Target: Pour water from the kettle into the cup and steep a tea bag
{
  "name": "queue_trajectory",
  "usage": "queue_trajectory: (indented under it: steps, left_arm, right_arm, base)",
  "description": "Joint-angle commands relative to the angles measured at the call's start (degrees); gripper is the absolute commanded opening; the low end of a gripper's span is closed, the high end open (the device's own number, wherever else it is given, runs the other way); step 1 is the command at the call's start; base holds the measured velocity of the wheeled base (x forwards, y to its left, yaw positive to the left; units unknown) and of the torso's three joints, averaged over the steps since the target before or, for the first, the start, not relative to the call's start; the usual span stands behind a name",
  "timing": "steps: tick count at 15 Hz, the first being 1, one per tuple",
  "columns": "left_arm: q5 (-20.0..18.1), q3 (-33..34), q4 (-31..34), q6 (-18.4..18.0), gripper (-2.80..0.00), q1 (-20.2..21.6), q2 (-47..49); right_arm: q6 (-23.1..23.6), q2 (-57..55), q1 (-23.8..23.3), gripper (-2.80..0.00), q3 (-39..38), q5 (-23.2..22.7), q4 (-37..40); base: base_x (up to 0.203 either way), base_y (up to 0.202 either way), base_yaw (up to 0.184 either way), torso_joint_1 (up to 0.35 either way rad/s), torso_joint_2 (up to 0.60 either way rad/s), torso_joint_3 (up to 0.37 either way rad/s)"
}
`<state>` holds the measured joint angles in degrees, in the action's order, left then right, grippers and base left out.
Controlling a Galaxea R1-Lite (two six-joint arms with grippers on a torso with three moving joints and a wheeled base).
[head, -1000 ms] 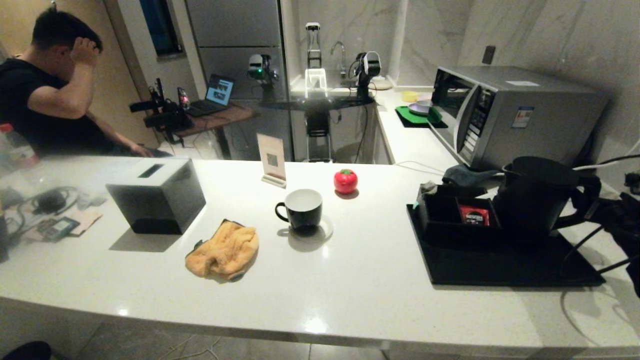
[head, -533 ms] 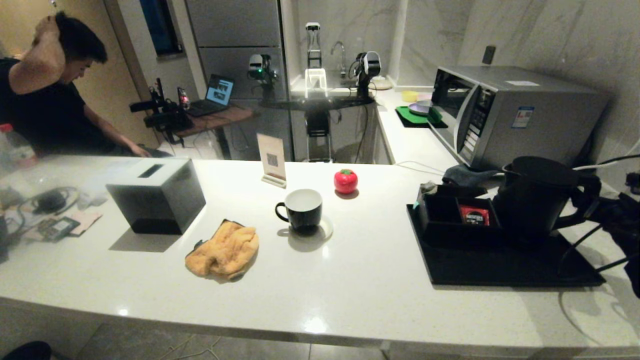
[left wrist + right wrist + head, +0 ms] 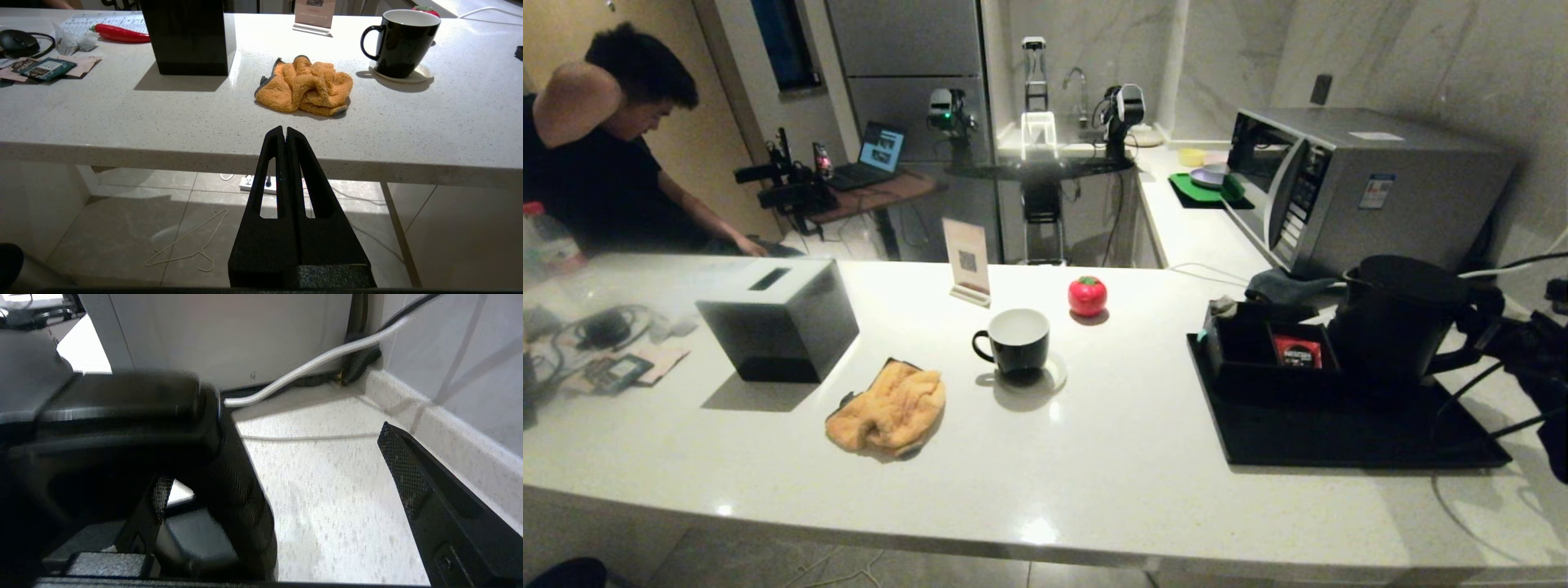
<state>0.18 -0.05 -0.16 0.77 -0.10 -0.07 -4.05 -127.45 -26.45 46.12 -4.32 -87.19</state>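
White speckled stone forms the kitchen counter where a matte black kettle stands at the robot's right, on the back part of a flat black tray. The kettle is broad and dark, its big loop handle turned away from the counter's middle. The right gripper has its fingers spread wide around that handle, one finger inside the loop, the other outside and apart from it. Just beside the kettle on the tray sits a low black compartment box with a red packet in one section. Behind them stands a microwave, close to the wall. The cup, black with a white inside, rests on a coaster near the middle, with bare counter between it and the tray. An orange cloth lies near the cup, a red tomato-shaped object behind it. The left gripper, fingers pressed together, hangs higher than the counter's front edge.
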Motion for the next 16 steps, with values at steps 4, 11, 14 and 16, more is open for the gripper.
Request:
queue_trajectory:
  steps: [4,11,14,16]
  left_arm:
    - [-0.01,-0.04,-0.02,0.02,-2.8,0.01,0.07]
    - [-0.01,-0.04,-0.02,0.02,-2.8,0.01,0.07]
    - [-0.01,-0.03,-0.02,0.02,-2.8,0.01,0.07]
    - [-0.01,-0.04,-0.02,0.02,-2.8,0.01,0.07]
  right_arm:
    - [0.52,-0.87,0.0,0.0,0.82,-0.08,-2.77]
    - [0.49,-0.47,0.09,-2.8,1.52,-0.17,-2.77]
    - [0.45,0.01,0.17,-2.8,1.43,-0.25,-2.77]
    - [0.53,0.36,0.17,-2.8,1.02,-0.25,-2.77]
  base:
    - [0.0,0.0,0.0,0.0,0.0,0.0]
    - [0.0,0.0,0.0,0.0,0.0,0.0]
    - [0.0,0.0,0.0,0.0,0.0,0.0]
    - [0.0,0.0,0.0,0.0,0.0,0.0]
